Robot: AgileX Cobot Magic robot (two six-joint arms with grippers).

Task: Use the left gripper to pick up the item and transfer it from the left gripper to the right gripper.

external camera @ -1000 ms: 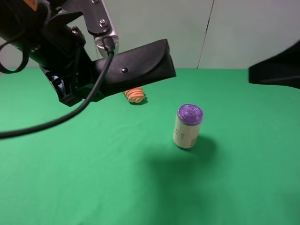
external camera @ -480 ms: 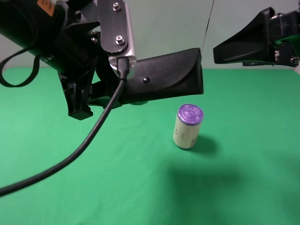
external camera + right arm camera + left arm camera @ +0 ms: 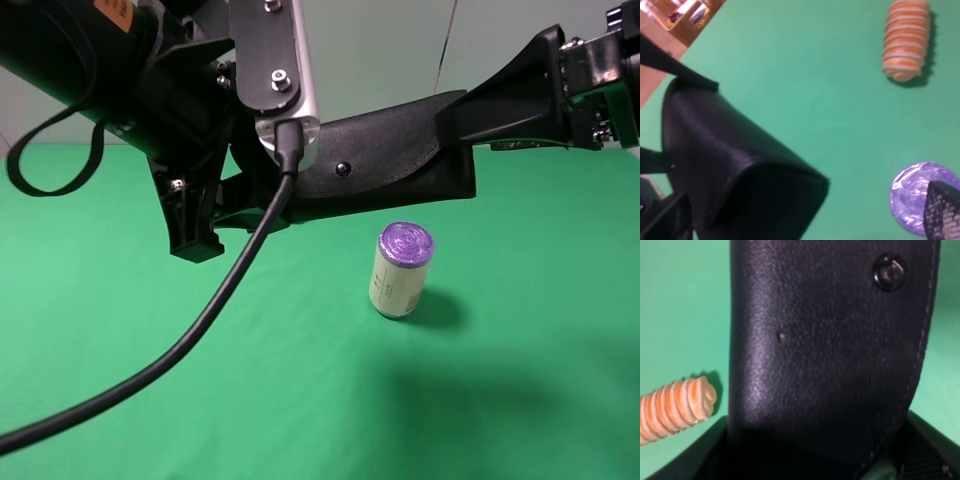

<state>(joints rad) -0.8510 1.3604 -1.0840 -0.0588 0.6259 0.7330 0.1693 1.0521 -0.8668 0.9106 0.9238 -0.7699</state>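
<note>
Black case (image 3: 390, 160), up above the can (image 3: 402, 270), sits clamped in your left gripper (image 3: 235, 195); right gripper (image 3: 465, 130) jaws seem apart around its end, handover not yet done.

A green-covered desk (image 3: 300, 400) spreads below the jaws, marked with soft dark shadows (image 3: 480, 385). Behind them rises a pale grey-green wall (image 3: 380, 50) crossed by a thin dark line (image 3: 447, 48). Past the desk's edge lies a blurred brown patch (image 3: 652, 60), perhaps floor.

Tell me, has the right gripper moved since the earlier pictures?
Yes. Against the can, the right gripper has come in from the right edge toward the middle, up to the glasses case.
</note>
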